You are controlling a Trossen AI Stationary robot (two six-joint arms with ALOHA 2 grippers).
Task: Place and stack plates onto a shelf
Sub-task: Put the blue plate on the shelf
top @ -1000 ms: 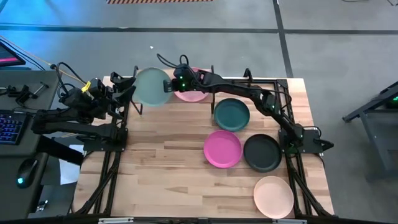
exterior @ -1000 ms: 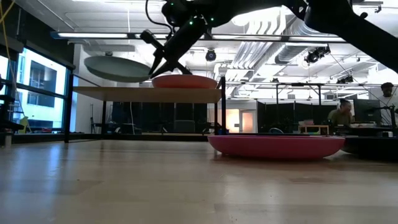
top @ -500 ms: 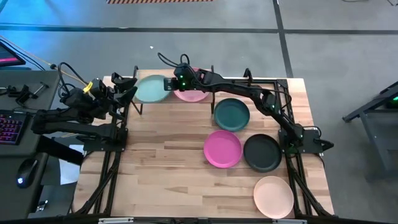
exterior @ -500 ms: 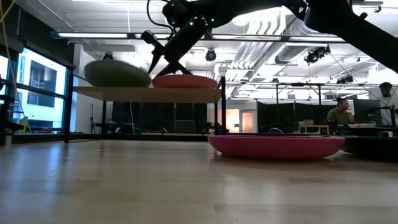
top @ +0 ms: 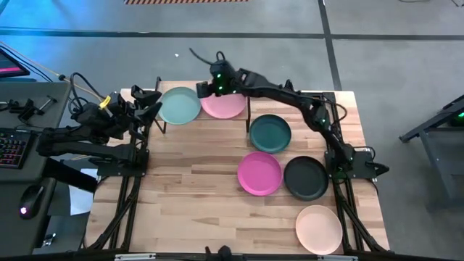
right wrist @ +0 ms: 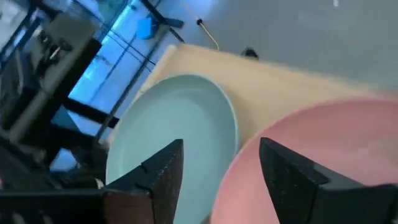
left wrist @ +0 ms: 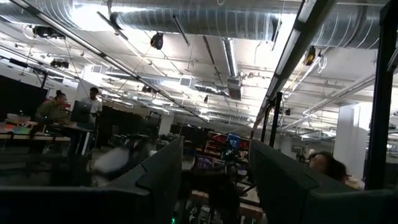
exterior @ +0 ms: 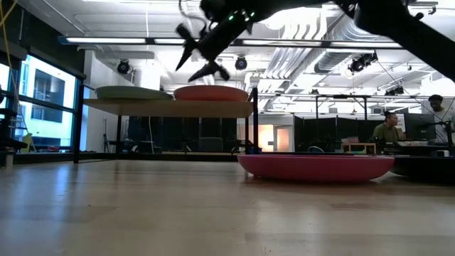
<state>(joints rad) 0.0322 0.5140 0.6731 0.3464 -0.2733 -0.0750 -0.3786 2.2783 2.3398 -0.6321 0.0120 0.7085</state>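
The pale teal plate (top: 179, 105) lies flat on the left half of the shelf (exterior: 167, 107). The light pink plate (top: 226, 105) lies beside it on the right half. My right gripper (exterior: 195, 62) hangs open above the gap between the two plates and holds nothing. In its wrist view (right wrist: 217, 168) the pale teal plate (right wrist: 174, 137) and the pink plate (right wrist: 323, 155) lie below its fingers. My left gripper (top: 148, 105) waits open at the shelf's left end, pointing up into the room (left wrist: 214, 180).
Several plates lie on the tabletop: dark teal (top: 270, 133), magenta (top: 259, 173), black (top: 305, 177) and peach (top: 318, 229) near the front right corner. Black posts flank the shelf. People sit at desks in the room behind (exterior: 389, 128).
My right gripper has opened and let go of the pale teal plate. The plate has dropped from just above the shelf and now lies flat on the shelf's left half. The gripper has then risen and drawn back toward the table's right and far side.
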